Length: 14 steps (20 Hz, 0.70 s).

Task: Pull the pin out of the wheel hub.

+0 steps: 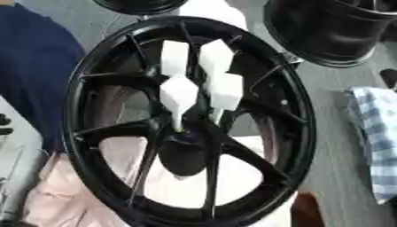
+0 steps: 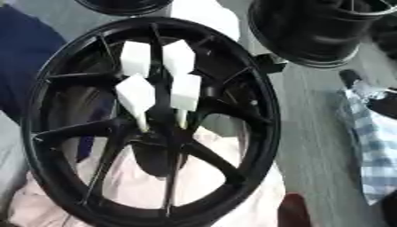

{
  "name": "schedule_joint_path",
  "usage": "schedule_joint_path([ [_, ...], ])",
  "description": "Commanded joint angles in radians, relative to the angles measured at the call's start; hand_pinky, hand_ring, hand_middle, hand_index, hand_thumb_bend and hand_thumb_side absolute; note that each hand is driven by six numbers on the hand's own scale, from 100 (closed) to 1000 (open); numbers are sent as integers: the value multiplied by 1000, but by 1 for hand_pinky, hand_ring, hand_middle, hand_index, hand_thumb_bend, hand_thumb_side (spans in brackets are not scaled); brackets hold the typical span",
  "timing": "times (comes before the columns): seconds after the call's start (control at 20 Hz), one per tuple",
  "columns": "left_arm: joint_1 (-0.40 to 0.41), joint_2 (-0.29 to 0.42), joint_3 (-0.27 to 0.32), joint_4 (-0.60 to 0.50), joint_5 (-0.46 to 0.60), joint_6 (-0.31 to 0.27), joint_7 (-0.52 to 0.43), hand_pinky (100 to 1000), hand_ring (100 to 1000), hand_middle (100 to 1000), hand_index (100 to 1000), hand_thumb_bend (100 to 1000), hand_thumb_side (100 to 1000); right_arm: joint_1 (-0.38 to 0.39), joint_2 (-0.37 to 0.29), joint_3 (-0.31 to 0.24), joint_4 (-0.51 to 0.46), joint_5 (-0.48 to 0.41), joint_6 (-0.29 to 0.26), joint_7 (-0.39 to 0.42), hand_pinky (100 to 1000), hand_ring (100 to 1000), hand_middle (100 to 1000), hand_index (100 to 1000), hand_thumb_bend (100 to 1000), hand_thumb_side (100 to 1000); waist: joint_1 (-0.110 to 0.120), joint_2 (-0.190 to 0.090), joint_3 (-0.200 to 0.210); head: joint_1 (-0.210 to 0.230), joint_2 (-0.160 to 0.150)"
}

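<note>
A large black wheel hub (image 1: 190, 124) stands tilted on pale pink cloth (image 1: 62, 195), filling the view. Four white pins (image 1: 180, 95) sit around its centre, their narrow tips pointing down toward the middle. Behind it lie two more black rims (image 1: 333, 31); a blue checked cloth (image 1: 376, 133) lies at right. Neither robot hand shows clearly, so their pose cannot be told

A second black wheel rim (image 1: 333, 33) is seen at the upper right of the frame, and part of another dark rim (image 1: 139, 5) is cut off by the top edge. A blue-and-white checked cloth (image 1: 376, 137) lies at the right edge. Dark blue fabric (image 1: 35, 80) fills the left side. Pale pink cloth (image 1: 58, 197) is spread along the bottom.
</note>
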Motion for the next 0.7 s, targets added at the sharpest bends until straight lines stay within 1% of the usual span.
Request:
schedule_joint_path([
  [0.05,-6,32,6,-26,-8,1,-1,539,569,473,665,100,865,-46,-112,51,-26,48,-1,45,812,759,659,761,543,262,6,-10,-2,-1,-24],
  [0.15,-7,33,6,-28,-9,2,-1,539,569,473,665,100,865,-87,-160,80,-26,77,7,74,817,759,661,762,542,268,6,-7,-1,-1,-28],
  [0.2,-7,32,6,-28,-9,2,-1,539,569,473,665,100,865,-101,-185,86,-26,92,12,90,817,759,661,762,542,268,8,-6,-1,-1,-30],
  [0.35,-8,27,7,-29,-7,3,-1,540,569,473,665,100,866,-117,-262,70,-26,137,21,137,826,760,664,762,539,280,14,-4,-1,-3,-32],
  [0.4,-12,26,2,-31,-8,2,-4,540,569,473,665,100,866,-129,-289,74,-26,150,16,154,828,760,664,762,539,282,11,-1,9,-18,-36],
  [0.45,-16,23,-3,-32,-9,2,-8,540,569,473,665,100,866,-147,-314,89,-26,163,6,169,830,760,665,762,538,283,8,1,22,-30,-40],
  [0.55,-22,20,-7,-34,-10,2,-12,540,569,473,665,100,867,-192,-365,130,-26,169,-21,200,831,760,666,762,539,288,6,5,35,-44,-46],
  [0.7,-29,16,-11,-37,-12,2,-17,540,570,473,665,100,867,-266,-440,174,-26,137,-46,247,832,760,658,762,539,292,5,12,48,-59,-57],
])
